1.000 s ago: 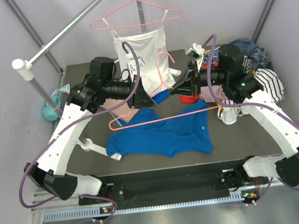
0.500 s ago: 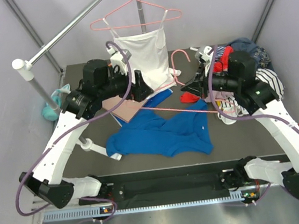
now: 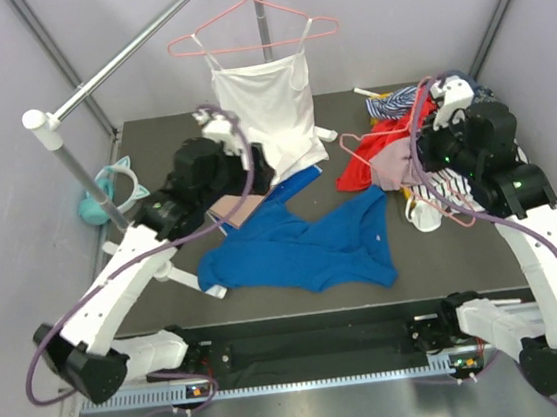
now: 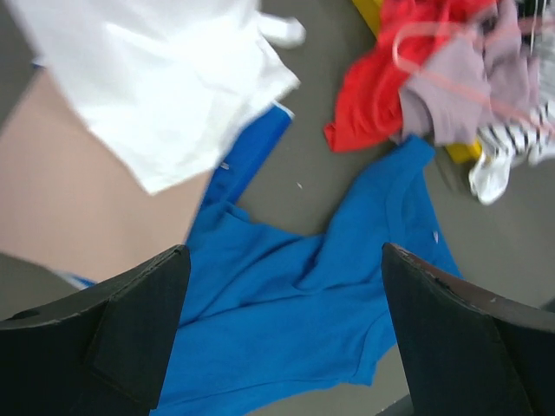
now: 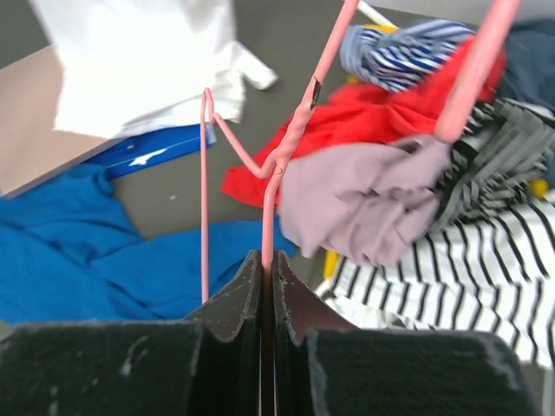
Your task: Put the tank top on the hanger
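Blue fabric first: the tank top [image 3: 303, 246] lies crumpled on the bench [image 3: 436, 261], about the middle, toward the near edge. My left hand [image 4: 279, 260] hangs above it with its fingers spread wide and nothing between them. Through that wrist camera I see the top below, framed between the two fingers and apart from them. My right hand [image 5: 267, 260] is off to the right, over the heap of clothes [image 5: 408, 199], pinched tight on the hanger [image 5: 276, 169]. Its pink wire runs up and away from the fingertips. The hanger is clear of the tank top, which lies left of that hand. Whether the wire brushes the heap I cannot tell.
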Tool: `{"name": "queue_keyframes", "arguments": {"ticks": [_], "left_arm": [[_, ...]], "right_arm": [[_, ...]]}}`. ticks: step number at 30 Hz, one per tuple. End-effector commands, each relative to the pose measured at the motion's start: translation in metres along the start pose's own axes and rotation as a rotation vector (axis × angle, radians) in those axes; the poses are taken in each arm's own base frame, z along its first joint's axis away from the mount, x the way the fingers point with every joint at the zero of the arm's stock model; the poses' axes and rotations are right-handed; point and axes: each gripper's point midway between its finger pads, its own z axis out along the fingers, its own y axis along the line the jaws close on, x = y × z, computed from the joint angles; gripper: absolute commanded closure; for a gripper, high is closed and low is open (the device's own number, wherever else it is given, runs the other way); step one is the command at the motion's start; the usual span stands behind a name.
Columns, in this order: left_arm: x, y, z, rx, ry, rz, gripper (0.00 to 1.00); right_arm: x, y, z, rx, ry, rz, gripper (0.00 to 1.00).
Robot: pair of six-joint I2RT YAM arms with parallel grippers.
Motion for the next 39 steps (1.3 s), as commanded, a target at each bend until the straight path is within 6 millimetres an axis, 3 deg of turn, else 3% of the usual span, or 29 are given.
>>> {"name": "queue_keyframes", "arguments": {"ticks": [1, 3, 5, 6, 8, 9, 11, 12, 13, 14, 15, 16, 21, 27, 31, 39], "left_arm": [[0.027, -0.07, 0.043, 0.232, 0.021, 0.092, 0.04], [0.048, -0.097, 0.059, 0.316, 0.064, 0.108, 0.04], [0.053, -0.122, 0.068, 0.399, 0.054, 0.11, 0.04], [0.066, -0.127, 0.082, 0.407, 0.083, 0.103, 0.05], [0.064, -0.145, 0.092, 0.454, 0.058, 0.094, 0.07], [0.078, -0.149, 0.106, 0.464, 0.092, 0.092, 0.09], [0.079, -0.162, 0.117, 0.497, 0.096, 0.089, 0.13], [0.096, -0.165, 0.129, 0.504, 0.142, 0.09, 0.14], [0.088, -0.174, 0.135, 0.526, 0.11, 0.09, 0.15], [0.093, -0.18, 0.14, 0.538, 0.113, 0.095, 0.16], [0.108, -0.18, 0.153, 0.531, 0.141, 0.103, 0.17], [0.105, -0.185, 0.158, 0.538, 0.135, 0.107, 0.18], [0.133, -0.191, 0.187, 0.533, 0.178, 0.112, 0.23], [0.156, -0.193, 0.217, 0.505, 0.197, 0.044, 0.21], [0.159, -0.198, 0.234, 0.47, 0.183, 0.062, 0.2], [0.17, -0.182, 0.264, 0.35, 0.177, 0.112, 0.2]], "right_arm": [[-0.01, -0.042, -0.034, 0.244, -0.072, 0.104, 1.0], [-0.009, -0.049, -0.041, 0.288, -0.077, 0.114, 1.0], [-0.002, -0.056, -0.047, 0.337, -0.056, 0.129, 1.0], [-0.001, -0.058, -0.051, 0.349, -0.057, 0.138, 1.0], [0.003, -0.061, -0.055, 0.374, -0.048, 0.153, 1.0], [0.003, -0.061, -0.059, 0.379, -0.055, 0.164, 1.0], [0.001, -0.06, -0.067, 0.381, -0.077, 0.174, 1.0], [0.001, -0.06, -0.069, 0.382, -0.082, 0.184, 1.0], [-0.001, -0.059, -0.072, 0.38, -0.092, 0.189, 1.0], [-0.001, -0.058, -0.075, 0.378, -0.098, 0.194, 1.0], [0.001, -0.057, -0.077, 0.377, -0.09, 0.195, 1.0], [0.002, -0.056, -0.079, 0.375, -0.091, 0.197, 1.0], [0.006, -0.053, -0.089, 0.368, -0.095, 0.212, 1.0], [0.01, -0.047, -0.089, 0.341, -0.089, 0.223, 1.0], [0.012, -0.044, -0.087, 0.323, -0.082, 0.226, 1.0], [0.024, -0.042, -0.088, 0.314, -0.059, 0.227, 1.0]]}}
